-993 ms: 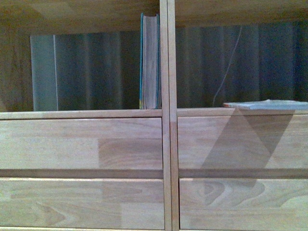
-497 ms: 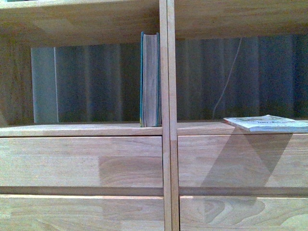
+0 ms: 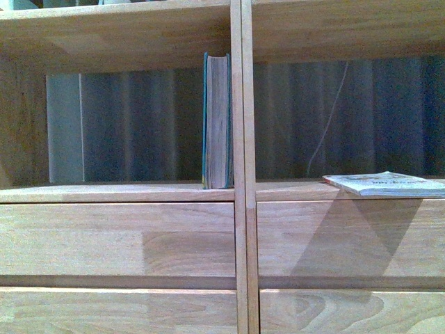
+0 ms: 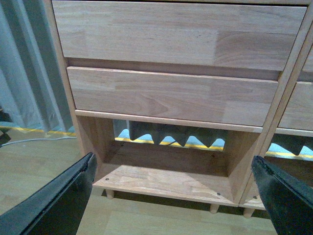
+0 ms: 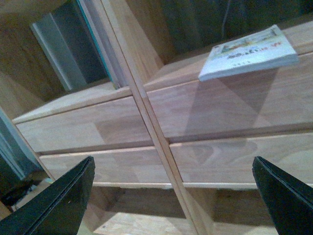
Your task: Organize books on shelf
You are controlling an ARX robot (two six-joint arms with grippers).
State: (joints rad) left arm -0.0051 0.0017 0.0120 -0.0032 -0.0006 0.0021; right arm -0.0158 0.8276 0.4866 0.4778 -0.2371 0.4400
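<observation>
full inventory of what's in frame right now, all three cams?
shelf: one, light wood, fills the front view; open back, centre divider.
drawer fronts: four, light wood, two per side under the open compartments.
teal hardback: one, teal cover and cream pages, upright in the left compartment against the divider.
white paperback: one, white, flat in the right compartment, jutting over the front edge.
curtain: one, grey-blue, behind the shelf.
cable: one, pale, hanging behind the right compartment.
floor: light wood, under the shelf.
left gripper: one, black, open, empty, facing the lower drawers.
right gripper: one, black, open, empty, facing the drawers near the divider.
</observation>
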